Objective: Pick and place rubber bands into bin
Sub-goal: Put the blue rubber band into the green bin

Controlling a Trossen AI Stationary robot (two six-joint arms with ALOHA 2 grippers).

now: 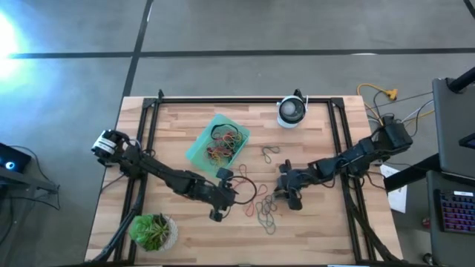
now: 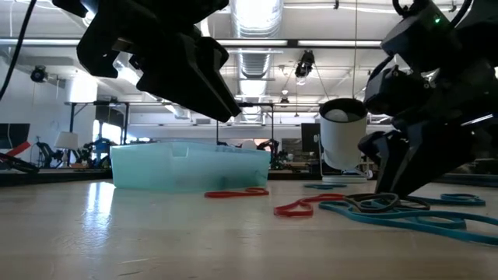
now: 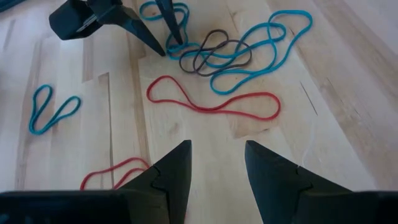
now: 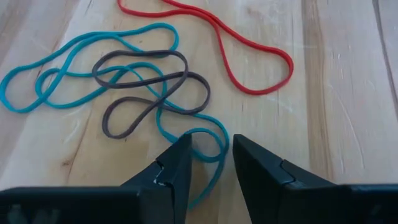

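On the bench [image 1: 312, 222], right of centre, the loose rubber bands [image 1: 266, 210] lie tangled: teal loops, a grey-brown one [image 4: 149, 87] woven through them, a long red one [image 4: 211, 37] alongside. A small teal one sits apart, between the tangle and the white-and-black round device [image 1: 292, 111]. Others are already in the bin [image 1: 197, 144], w/ a mixed pile of reds, yellows and black inside; the bin sits left of centre, near the back, tilted diagonally to the bench edges.

Right tool [image 4: 209, 163] is down on the tangle, tips at bench level, fingers [image 4: 171, 171] narrowly apart w/ a teal band's curve lying between them. Can't tell whether it's pinched yet. Low view shows the same: dark fingertips planted at the heap of teal and grey bands, red band just beside.

Left tool [image 3: 216, 173] hangs above the bench betw. bin and tangle, fingers apart w/ a clear gap, holding nothing. A red band [image 3: 214, 102] lies on the wood just ahead of it, another red loop near its side, a small teal loop [image 3: 53, 109] well off.

Potted green plant [image 1: 152, 231] at the near left corner.
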